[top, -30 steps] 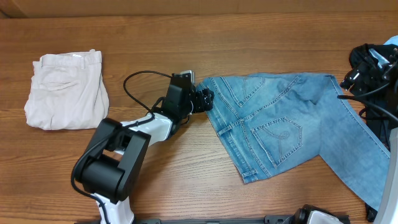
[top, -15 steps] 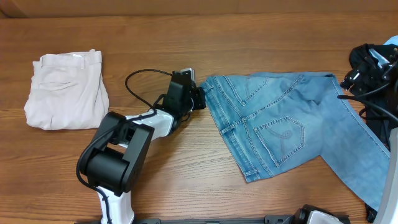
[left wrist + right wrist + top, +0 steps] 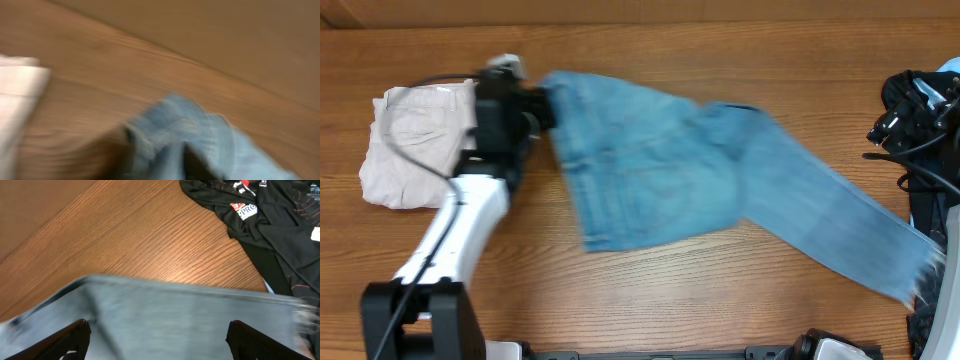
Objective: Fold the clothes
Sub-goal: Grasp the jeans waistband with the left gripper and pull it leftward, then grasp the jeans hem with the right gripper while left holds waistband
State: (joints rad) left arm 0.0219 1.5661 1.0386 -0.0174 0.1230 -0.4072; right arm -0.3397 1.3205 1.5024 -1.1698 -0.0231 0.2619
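Observation:
The light-blue jeans lie blurred across the middle of the table, waist at the left, one long leg trailing to the frayed hem at the right edge. My left gripper is opening at the waist end of the jeans, close to the cream trousers; the left wrist view shows blurred denim between its fingers. My right gripper is open, fingers wide apart, hovering above a blurred jeans leg at the right side of the table.
Folded cream-white trousers lie at the far left. A black garment with white printing is heaped at the right edge, also in the right wrist view. The left arm's cable loops over the trousers.
My left gripper has dragged the jeans' waist quickly leftward and farther back, toward the cream trousers. The jeans have stretched out across the table, the leg sliding left under the right gripper.

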